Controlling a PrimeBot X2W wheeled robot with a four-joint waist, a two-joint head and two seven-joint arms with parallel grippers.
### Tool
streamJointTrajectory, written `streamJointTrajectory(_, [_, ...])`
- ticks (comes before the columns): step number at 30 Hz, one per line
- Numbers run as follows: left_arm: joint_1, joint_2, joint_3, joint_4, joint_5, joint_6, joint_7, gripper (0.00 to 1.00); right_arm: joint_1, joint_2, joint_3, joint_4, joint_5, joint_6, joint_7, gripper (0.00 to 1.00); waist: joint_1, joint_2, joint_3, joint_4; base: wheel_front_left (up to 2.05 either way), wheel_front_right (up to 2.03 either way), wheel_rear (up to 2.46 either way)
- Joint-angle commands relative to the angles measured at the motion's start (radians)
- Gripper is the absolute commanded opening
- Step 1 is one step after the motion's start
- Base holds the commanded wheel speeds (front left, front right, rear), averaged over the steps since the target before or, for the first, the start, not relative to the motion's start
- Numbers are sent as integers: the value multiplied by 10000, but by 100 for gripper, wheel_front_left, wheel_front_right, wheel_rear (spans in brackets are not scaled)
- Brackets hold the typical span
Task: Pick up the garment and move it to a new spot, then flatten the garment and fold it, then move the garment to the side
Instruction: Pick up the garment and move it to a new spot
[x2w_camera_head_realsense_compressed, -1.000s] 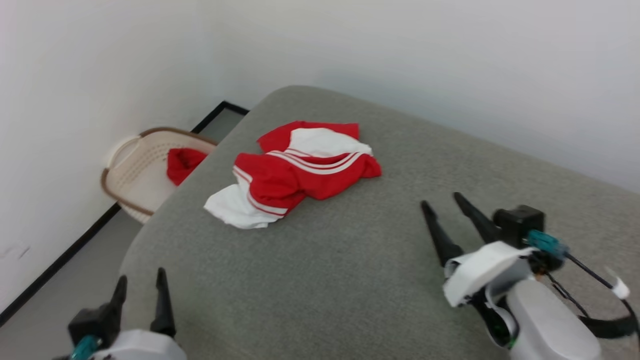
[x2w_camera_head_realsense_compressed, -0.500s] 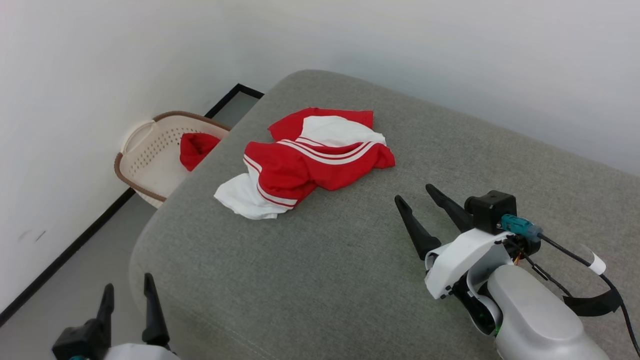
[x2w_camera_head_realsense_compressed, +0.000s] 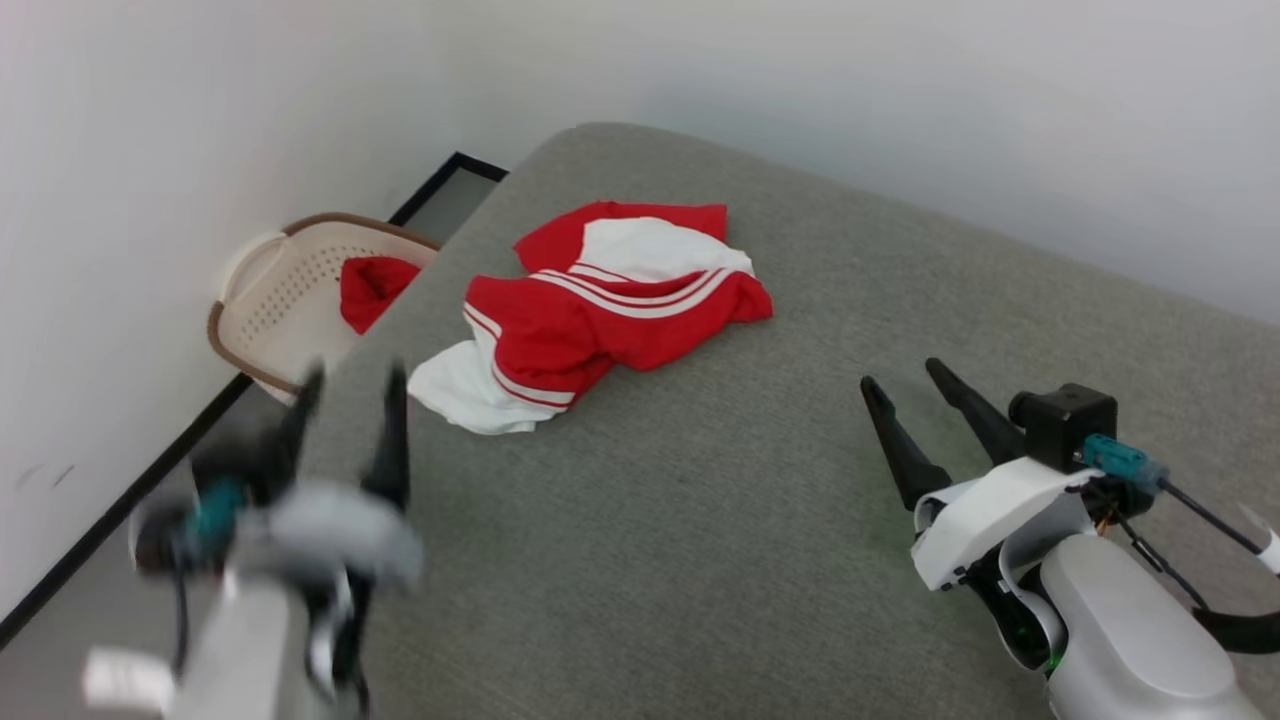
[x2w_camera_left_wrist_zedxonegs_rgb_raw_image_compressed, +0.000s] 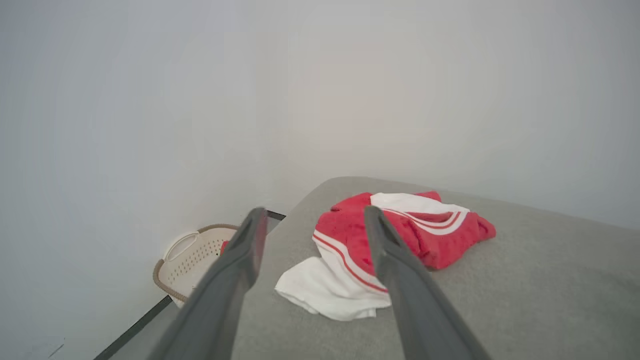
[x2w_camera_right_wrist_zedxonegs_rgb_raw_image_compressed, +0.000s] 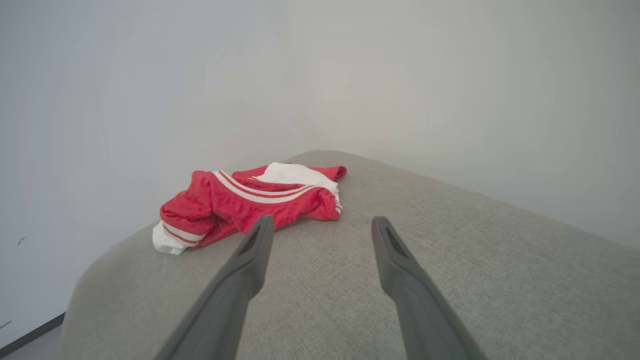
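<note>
The garment (x2w_camera_head_realsense_compressed: 600, 320), red with white sleeves and striped trim, lies crumpled on the far left part of the grey cushion (x2w_camera_head_realsense_compressed: 700, 520). It also shows in the left wrist view as the garment (x2w_camera_left_wrist_zedxonegs_rgb_raw_image_compressed: 440, 235) and in the right wrist view as the garment (x2w_camera_right_wrist_zedxonegs_rgb_raw_image_compressed: 240, 200). My left gripper (x2w_camera_head_realsense_compressed: 355, 385) hovers blurred at the cushion's left edge, open and empty, a short way short of the white sleeve. My right gripper (x2w_camera_head_realsense_compressed: 905, 380) stands open and empty over the cushion, well to the right of the garment. Both wrist views show my left gripper (x2w_camera_left_wrist_zedxonegs_rgb_raw_image_compressed: 312, 215) and right gripper (x2w_camera_right_wrist_zedxonegs_rgb_raw_image_compressed: 322, 225) with fingers spread.
A cream laundry basket (x2w_camera_head_realsense_compressed: 270, 300) with a brown rim stands on the floor left of the cushion, holding another red cloth (x2w_camera_head_realsense_compressed: 370, 285). White walls close in behind and to the left. A black skirting line (x2w_camera_head_realsense_compressed: 110, 520) runs along the floor.
My left gripper has risen from the lower left corner up and forward toward the garment's white sleeve. The right gripper has barely shifted. The head camera has moved a little.
</note>
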Motion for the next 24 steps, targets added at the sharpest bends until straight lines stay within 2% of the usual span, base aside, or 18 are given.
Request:
streamJointTrajectory(1, [-499,103,-2,182,-23,-102,27,100,19,-10,-71,-134,-85,1,-36,100,0,0,294,-309,0,0,0])
streamJointTrajectory(7, [-3730,734,-354,2289,-79,-571,627,100,-507,-216,-134,-602,-500,1,44,100,0,0,1363,-1481,0,0,0])
streamJointTrajectory(11, [-5459,1082,-500,4001,-806,-769,1454,100,-845,-251,-102,-841,-574,1,105,100,0,0,1935,-2146,0,0,0])
streamJointTrajectory(12, [-5845,1190,-575,4385,-1010,-802,1788,100,-923,-248,-83,-915,-597,1,133,100,0,0,2060,-2302,0,0,0])
streamJointTrajectory(14, [-6367,1488,-1358,4908,-1242,-804,2580,100,-1048,-226,10,-1053,-629,1,153,100,0,0,2287,-2613,0,0,0])
streamJointTrajectory(17, [-6932,1706,-2174,5250,-2730,-801,4065,100,-1197,-298,93,-1274,-644,1,218,100,0,0,2663,-2989,0,0,0])
streamJointTrajectory(19, [-7172,2090,-2590,5386,-3681,-793,5169,100,-1335,-328,170,-1456,-689,1,280,100,0,0,2932,-3235,0,0,0])
streamJointTrajectory(24, [-7448,2825,-3570,5669,-5018,-795,7371,100,-1601,-391,303,-1931,-737,1,378,100,0,0,3469,-3815,0,0,0])
